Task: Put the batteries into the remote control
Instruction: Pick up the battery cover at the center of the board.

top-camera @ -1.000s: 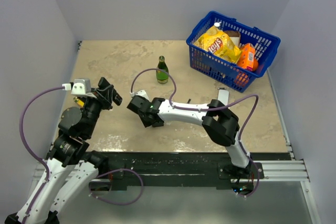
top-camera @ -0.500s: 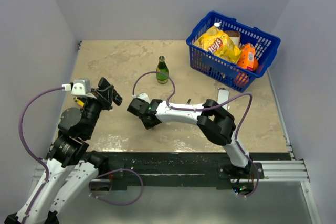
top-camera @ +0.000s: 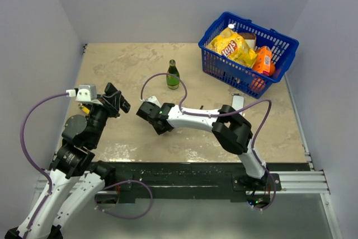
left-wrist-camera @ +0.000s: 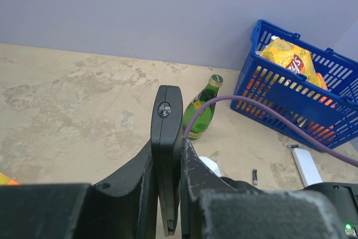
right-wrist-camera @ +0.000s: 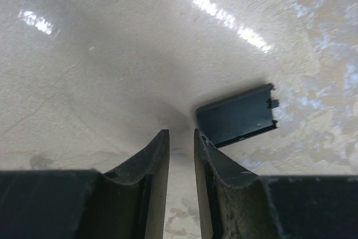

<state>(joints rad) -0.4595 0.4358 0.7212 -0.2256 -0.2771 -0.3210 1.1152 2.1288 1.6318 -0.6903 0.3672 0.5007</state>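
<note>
The remote control [left-wrist-camera: 166,116], a slim black bar, stands edge-on between the fingers of my left gripper [left-wrist-camera: 168,148], which is shut on it and held up above the table's left side [top-camera: 114,102]. Two small dark batteries lie on the table by the white device. My right gripper [right-wrist-camera: 181,135] points down at the table's middle [top-camera: 153,117], its jaws a narrow gap apart with nothing between them. The small black cover piece [right-wrist-camera: 238,116] lies flat just beyond its right fingertip, outside the jaws.
A green bottle [top-camera: 173,75] stands behind the right gripper. A blue basket [top-camera: 278,43] of snack packets sits at the back right. A flat white device [top-camera: 237,103] lies in front of it. A purple cable [left-wrist-camera: 268,117] crosses the left wrist view.
The right arm has shifted slightly, its gripper staying low over the cover piece. The left arm has held still with the remote.
</note>
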